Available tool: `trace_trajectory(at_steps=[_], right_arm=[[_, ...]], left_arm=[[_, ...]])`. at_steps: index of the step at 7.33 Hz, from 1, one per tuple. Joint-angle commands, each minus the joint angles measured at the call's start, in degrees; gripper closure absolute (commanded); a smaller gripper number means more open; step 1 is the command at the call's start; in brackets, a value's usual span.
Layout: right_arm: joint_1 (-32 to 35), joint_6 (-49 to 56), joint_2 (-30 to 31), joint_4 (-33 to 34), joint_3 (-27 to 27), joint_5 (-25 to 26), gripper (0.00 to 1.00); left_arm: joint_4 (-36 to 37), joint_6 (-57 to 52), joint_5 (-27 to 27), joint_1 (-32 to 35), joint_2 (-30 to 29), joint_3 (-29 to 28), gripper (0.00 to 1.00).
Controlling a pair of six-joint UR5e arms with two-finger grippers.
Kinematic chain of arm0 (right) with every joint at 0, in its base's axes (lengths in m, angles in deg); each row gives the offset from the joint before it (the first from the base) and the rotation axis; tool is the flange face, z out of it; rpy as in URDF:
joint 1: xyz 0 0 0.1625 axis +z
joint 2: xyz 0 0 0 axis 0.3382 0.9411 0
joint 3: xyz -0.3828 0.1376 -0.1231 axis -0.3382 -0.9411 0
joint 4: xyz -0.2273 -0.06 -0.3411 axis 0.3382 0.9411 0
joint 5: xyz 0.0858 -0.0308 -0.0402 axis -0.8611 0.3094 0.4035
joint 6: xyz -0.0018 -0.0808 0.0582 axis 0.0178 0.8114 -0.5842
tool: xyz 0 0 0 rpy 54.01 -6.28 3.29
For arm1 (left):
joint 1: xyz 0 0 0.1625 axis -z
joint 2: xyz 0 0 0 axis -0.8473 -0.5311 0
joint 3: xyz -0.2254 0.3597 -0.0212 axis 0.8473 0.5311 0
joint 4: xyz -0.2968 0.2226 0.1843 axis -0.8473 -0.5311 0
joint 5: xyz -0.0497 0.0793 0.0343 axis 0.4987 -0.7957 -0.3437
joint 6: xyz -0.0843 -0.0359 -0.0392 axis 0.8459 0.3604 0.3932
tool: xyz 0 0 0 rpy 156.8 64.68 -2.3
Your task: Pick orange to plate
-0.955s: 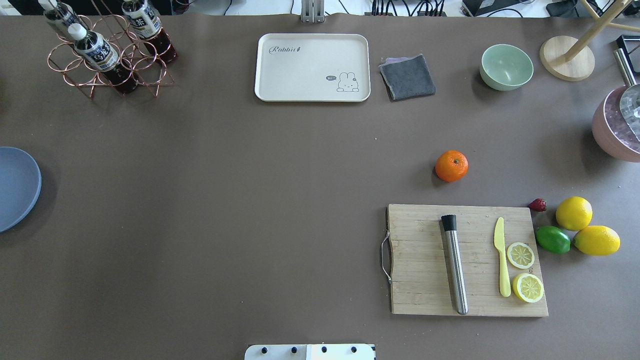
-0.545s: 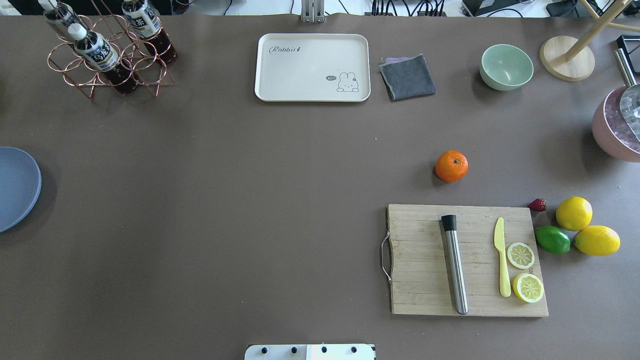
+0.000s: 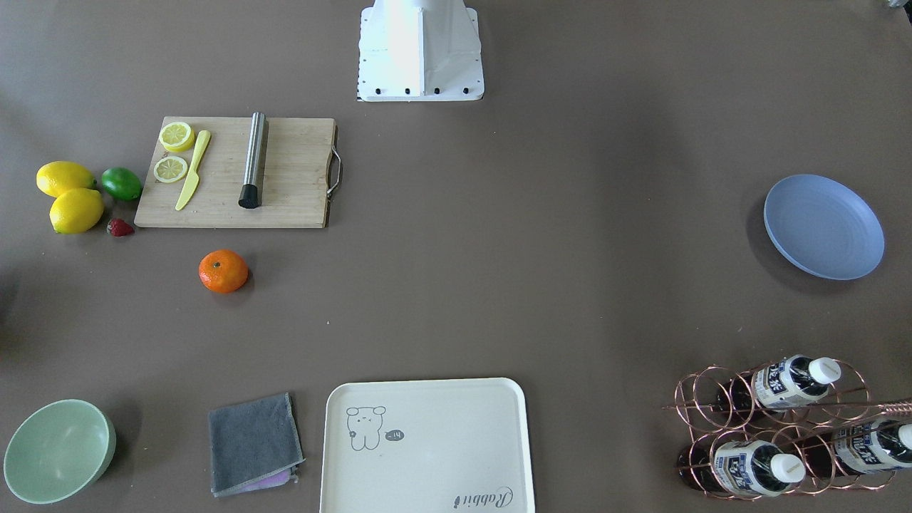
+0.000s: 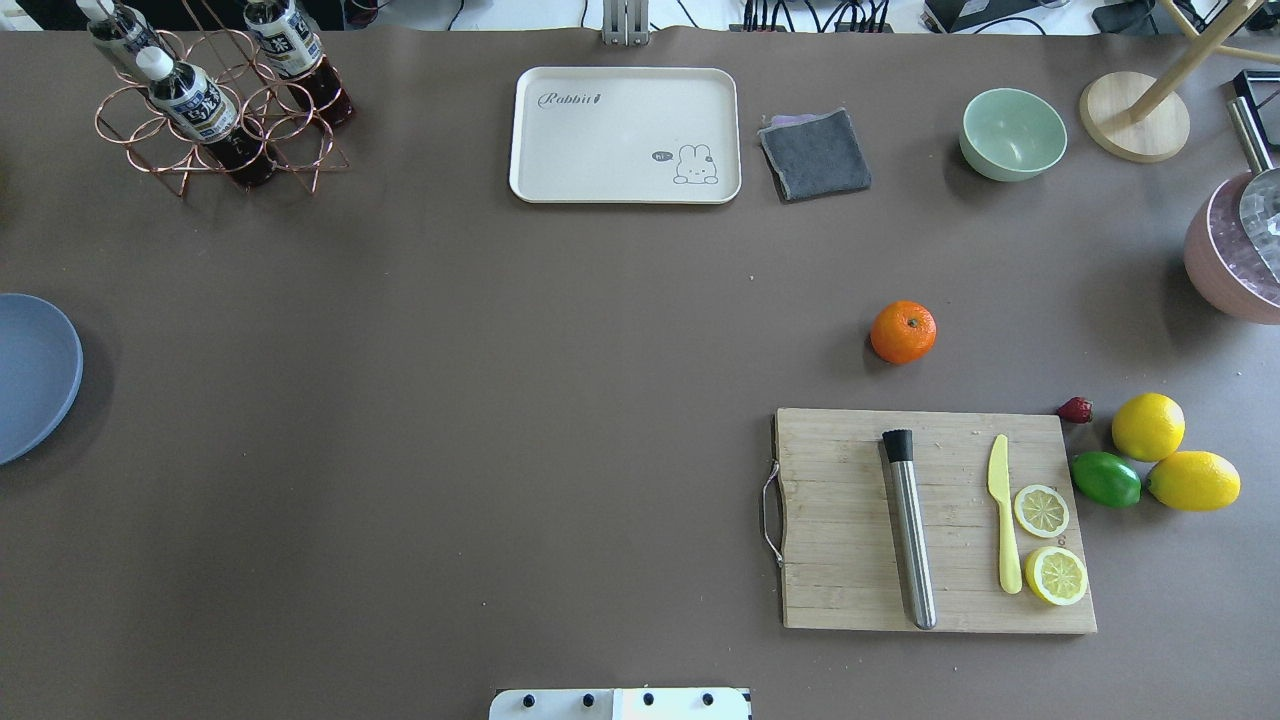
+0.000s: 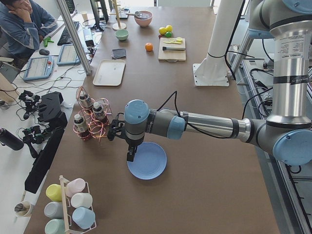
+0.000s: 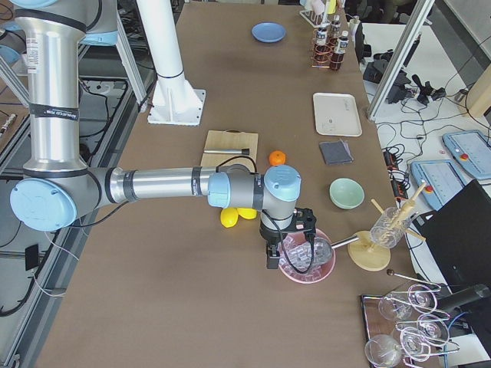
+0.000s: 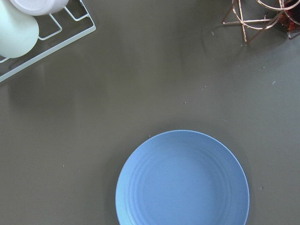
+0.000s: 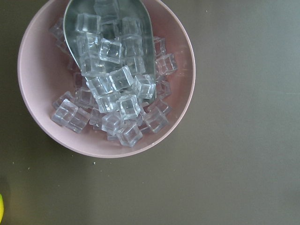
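Note:
The orange (image 4: 903, 332) rests on the brown table just beyond the cutting board, on the right half; it also shows in the front view (image 3: 224, 271). The blue plate (image 4: 30, 375) lies at the far left edge, with nothing on it (image 7: 183, 180). My left gripper (image 5: 130, 156) hangs over the plate's edge (image 5: 147, 161); I cannot tell whether it is open or shut. My right gripper (image 6: 271, 259) hovers over a pink bowl of ice, far from the orange (image 6: 277, 158), and I cannot tell its state either. Neither wrist view shows fingers.
A wooden cutting board (image 4: 850, 560) carries a steel muddler, a yellow knife and lemon slices. Lemons (image 4: 1148, 426), a lime (image 4: 1106, 479) and a strawberry lie to its right. Cream tray (image 4: 625, 135), grey cloth, green bowl (image 4: 1012, 133), bottle rack (image 4: 215, 100) and ice bowl (image 8: 105, 77) line the edges.

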Motion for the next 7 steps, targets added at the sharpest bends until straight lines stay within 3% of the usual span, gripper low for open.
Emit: trace_trajectory(at_steps=[1, 2, 5, 7], right_arm=[[-0.01, -0.29, -0.41, 0.00, 0.06, -0.43, 0.00], [-0.01, -0.20, -0.59, -0.44, 0.06, -1.57, 0.00], [-0.01, -0.64, 0.11, -11.05, -1.87, -2.37, 0.00], [-0.09, -0.73, 0.20, -15.45, -3.18, -2.37, 0.00]], left_arm=[[-0.20, 0.00, -0.03, 0.15, 0.08, -0.17, 0.02], [-0.19, 0.00, -0.12, 0.15, 0.17, -1.48, 0.02], [-0.98, 0.09, -1.77, 0.32, -0.09, -2.02, 0.02], [-2.48, 0.01, -3.46, 0.23, -2.36, -6.13, 0.02]])
